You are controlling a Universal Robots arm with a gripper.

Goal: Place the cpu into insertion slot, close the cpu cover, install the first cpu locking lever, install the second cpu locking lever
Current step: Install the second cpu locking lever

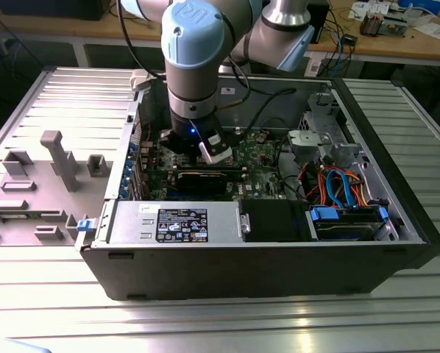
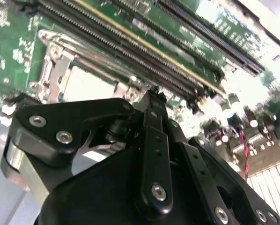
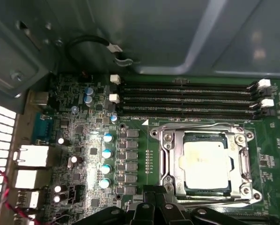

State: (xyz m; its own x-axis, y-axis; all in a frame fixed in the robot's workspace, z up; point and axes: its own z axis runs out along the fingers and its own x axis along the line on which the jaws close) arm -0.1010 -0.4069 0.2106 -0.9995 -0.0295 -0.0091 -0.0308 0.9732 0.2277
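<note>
Ribbed grey metal table (image 1: 43, 95) carries an open black computer case (image 1: 279, 272) across the middle of the exterior view, with a wooden bench (image 1: 396, 44) strewn with small parts along the upper edge of the frame and a grey fixture plate (image 1: 36, 184) with upright blocks at the left. Inside the case lie a green motherboard (image 3: 88, 154), a long black expansion card (image 1: 205, 178) and a bundle of orange and blue cables (image 1: 338, 184) at the right. The arm (image 1: 194, 51) reaches down into the case, and its hand (image 1: 201, 147) sits low over the board at centre frame. In the first wrist view the cpu (image 3: 205, 161) lies seated in the insertion slot (image 3: 187, 190), right of centre, with the cpu cover (image 3: 170, 154) folded down around it as a silver frame, just below the black memory slots (image 3: 187, 98). The hand's black fingers (image 3: 151, 206) stand at the lower edge, just beside the socket's near rim; they are closed, and nothing is seen held.
</note>
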